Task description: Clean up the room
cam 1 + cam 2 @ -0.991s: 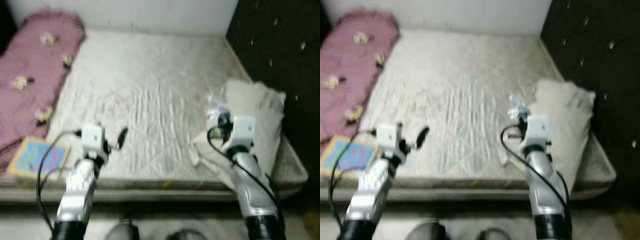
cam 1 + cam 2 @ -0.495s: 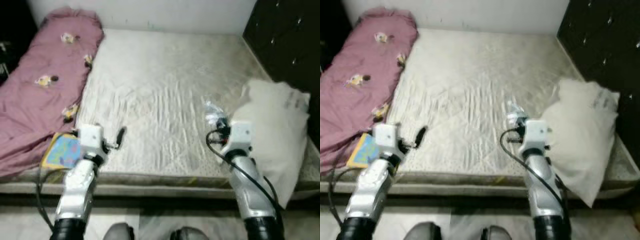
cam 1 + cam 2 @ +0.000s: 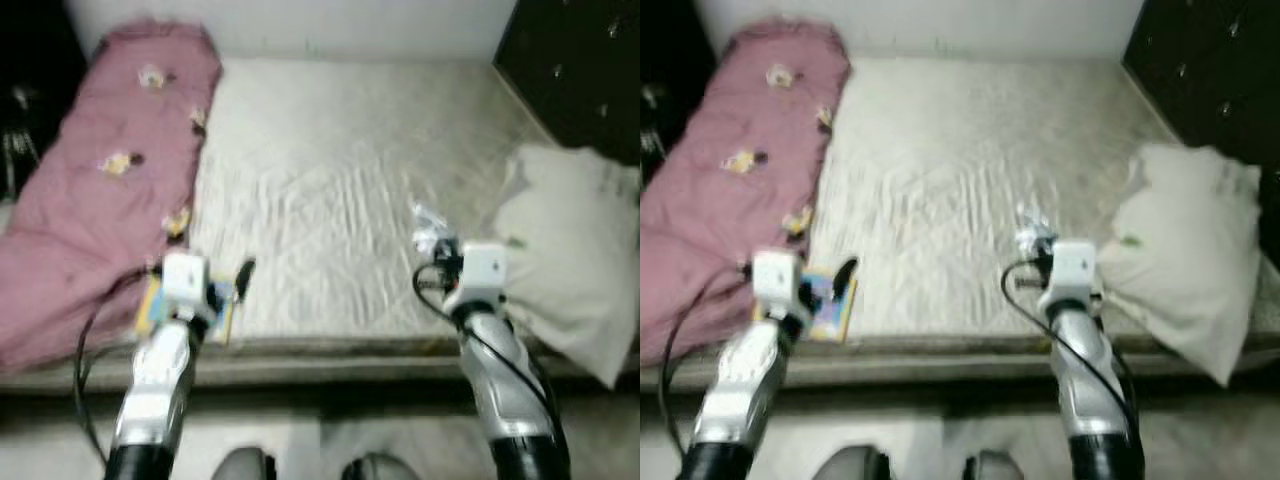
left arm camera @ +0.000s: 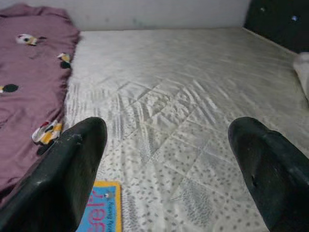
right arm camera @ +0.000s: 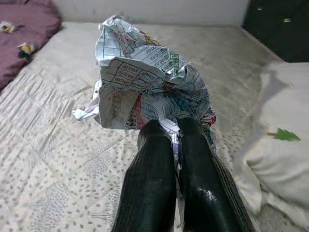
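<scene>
My right end effector (image 5: 164,133) is clamped on crumpled paper (image 5: 147,79), lifted off the bed (image 3: 340,160) for disposal, while my left end effector (image 4: 169,159), fingers apart, hovers near the book (image 3: 830,300).

Both eye views pretty blurry, detail soft everywhere.

Book (image 3: 828,297) at mattress (image 3: 340,170) front edge, near its left corner: half hidden behind left gripper (image 3: 243,277), cover art unreadable; cut off by picture edge in left wrist view.

Pillow (image 3: 570,255) by mattress right edge: cut off at picture edge.

Paper (image 5: 147,82): print too small to read, lower part hidden behind right gripper (image 5: 175,133) fingers.

Dark stuff (image 3: 18,130) past blanket (image 3: 110,190): can't tell what.
</scene>
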Robot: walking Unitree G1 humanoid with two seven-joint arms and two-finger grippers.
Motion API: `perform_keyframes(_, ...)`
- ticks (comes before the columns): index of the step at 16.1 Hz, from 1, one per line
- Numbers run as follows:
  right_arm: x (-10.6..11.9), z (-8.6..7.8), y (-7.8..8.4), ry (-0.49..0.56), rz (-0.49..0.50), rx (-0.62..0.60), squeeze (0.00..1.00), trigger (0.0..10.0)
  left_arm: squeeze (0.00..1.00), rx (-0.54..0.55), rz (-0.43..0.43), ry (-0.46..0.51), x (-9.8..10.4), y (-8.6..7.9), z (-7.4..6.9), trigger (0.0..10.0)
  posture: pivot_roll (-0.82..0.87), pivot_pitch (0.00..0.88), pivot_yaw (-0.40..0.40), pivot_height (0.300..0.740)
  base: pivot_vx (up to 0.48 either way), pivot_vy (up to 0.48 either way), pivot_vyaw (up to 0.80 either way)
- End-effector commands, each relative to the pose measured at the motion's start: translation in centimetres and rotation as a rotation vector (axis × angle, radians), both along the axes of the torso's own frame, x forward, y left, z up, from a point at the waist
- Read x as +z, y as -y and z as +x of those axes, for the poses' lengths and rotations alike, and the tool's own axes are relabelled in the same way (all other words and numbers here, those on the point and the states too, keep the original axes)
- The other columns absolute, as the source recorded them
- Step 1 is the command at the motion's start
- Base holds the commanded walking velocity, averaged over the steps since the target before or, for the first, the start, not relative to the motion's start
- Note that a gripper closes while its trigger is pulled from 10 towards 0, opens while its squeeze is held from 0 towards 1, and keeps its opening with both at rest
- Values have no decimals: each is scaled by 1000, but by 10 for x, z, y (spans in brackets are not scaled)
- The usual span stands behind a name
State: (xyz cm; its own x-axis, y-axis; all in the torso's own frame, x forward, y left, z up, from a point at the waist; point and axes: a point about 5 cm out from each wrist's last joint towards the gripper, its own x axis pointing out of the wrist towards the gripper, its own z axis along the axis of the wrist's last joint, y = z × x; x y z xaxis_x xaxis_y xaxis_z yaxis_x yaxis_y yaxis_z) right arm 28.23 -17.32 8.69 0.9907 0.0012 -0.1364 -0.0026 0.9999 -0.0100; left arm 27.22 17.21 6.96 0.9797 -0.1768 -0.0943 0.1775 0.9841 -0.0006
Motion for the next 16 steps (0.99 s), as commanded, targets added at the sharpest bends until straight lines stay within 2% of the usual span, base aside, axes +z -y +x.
perform_keyframes(1, 6, 3, -4, 24, 8, 11, 0, 10000, 0, 3, 11, 22, 6, -5, 3, 10000, 13, 59, -47, 740, 0, 480, -706)
perform_keyframes(2, 6, 3, -4, 25, 5, 13, 0, 10000, 0, -3, 11, 40, 8, -4, 3, 10000, 14, 59, -48, 740, 0, 480, 0)
perform_keyframes(5, 8, 4, -4, 28, 0, 17, 0, 10000, 0, -10, 29, 69, 13, -5, 4, 10000, 12, 78, -50, 740, 0, 0, 0)
perform_keyframes(7, 10, 4, -3, 32, -6, 22, 0, 10000, 0, 4, 27, 97, 20, -10, 5, 10000, 11, 96, -51, 740, 0, 0, 0)
perform_keyframes(16, 7, 2, -4, 22, -16, 38, 0, 10000, 0, 19, 34, 70, 12, -20, 0, 10000, 15, 102, -52, 740, 0, 0, 0)
